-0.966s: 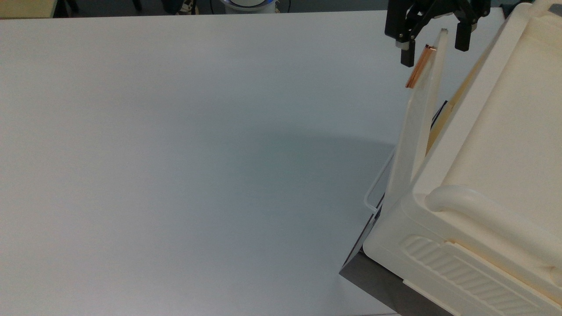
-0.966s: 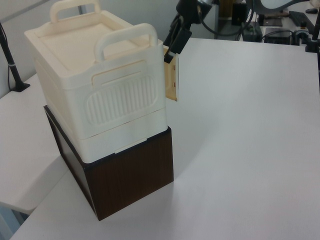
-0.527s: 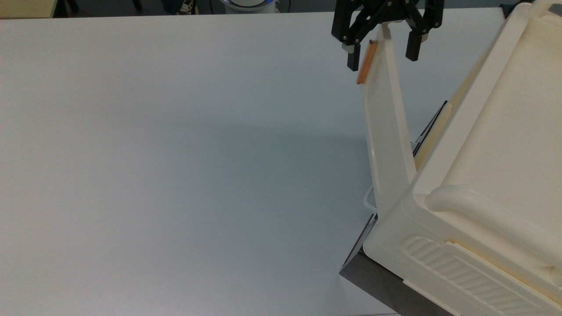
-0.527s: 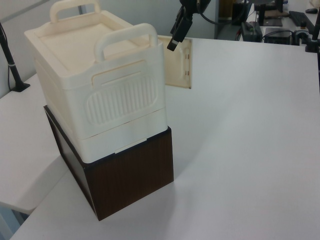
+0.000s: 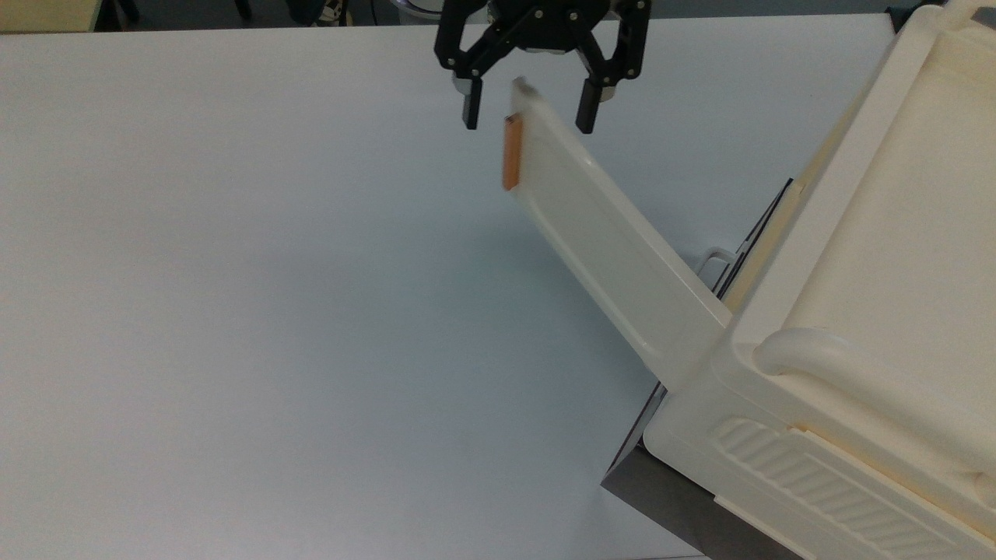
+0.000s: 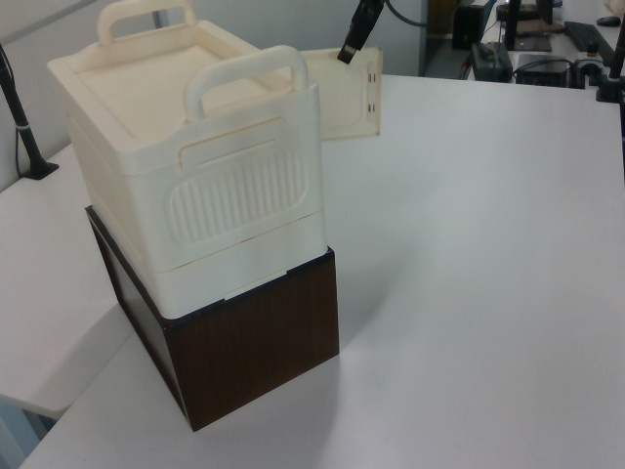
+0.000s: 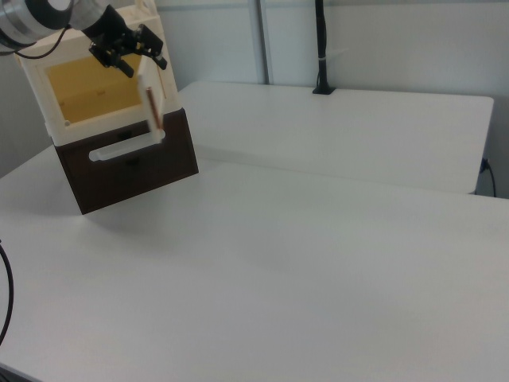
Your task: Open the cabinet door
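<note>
The cabinet door (image 5: pixel 615 257) stands swung well out from the cream cabinet (image 5: pixel 879 311), reaching toward eleven o'clock in the top view, its copper handle (image 5: pixel 511 152) at the far tip. The gripper (image 5: pixel 529 117) sits right over that free end, fingers spread wide, one on either side of the door's edge and gripping nothing. In the right view the door (image 7: pixel 151 103) hangs clear of the mouth, showing the yellowish interior (image 7: pixel 83 91), with the gripper (image 7: pixel 131 52) at twelve o'clock above it. The cabinet rests on a dark wood-grain box (image 6: pixel 244 352). A white wire loop handle (image 5: pixel 712 257) peeks out beside the door near the hinge side. White table (image 5: pixel 272 311) stretches open at nine o'clock.
</note>
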You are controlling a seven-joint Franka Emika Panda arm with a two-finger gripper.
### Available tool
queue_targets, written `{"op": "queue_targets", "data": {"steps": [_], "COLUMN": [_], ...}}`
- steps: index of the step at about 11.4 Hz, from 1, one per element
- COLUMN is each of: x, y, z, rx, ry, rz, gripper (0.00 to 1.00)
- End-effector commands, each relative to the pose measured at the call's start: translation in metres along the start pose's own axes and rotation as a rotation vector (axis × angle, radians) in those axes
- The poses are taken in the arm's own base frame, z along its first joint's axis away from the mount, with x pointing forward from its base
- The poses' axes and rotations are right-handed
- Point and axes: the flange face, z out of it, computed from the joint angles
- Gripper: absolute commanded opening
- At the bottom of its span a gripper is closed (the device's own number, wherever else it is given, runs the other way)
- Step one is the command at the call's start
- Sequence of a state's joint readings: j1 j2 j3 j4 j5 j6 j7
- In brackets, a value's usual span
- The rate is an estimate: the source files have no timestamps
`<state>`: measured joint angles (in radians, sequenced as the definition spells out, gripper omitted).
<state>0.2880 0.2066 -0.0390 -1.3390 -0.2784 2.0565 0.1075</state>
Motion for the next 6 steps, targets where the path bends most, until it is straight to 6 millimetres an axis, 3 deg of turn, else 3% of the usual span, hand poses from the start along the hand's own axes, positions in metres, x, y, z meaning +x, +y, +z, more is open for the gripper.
{"op": "queue_targets", "data": {"steps": [1, 3, 6], "x": [-0.007, -0.01, -0.037], "y": [0.041, 0.042, 0.021], "z": [-0.014, -0.013, 0.008], "rx": [-0.045, -0.037, 0.134], "ry": [-0.005, -0.02, -0.266], "rz": [0.016, 0.029, 0.098], "gripper": [1.0, 1.0, 1.0]}}
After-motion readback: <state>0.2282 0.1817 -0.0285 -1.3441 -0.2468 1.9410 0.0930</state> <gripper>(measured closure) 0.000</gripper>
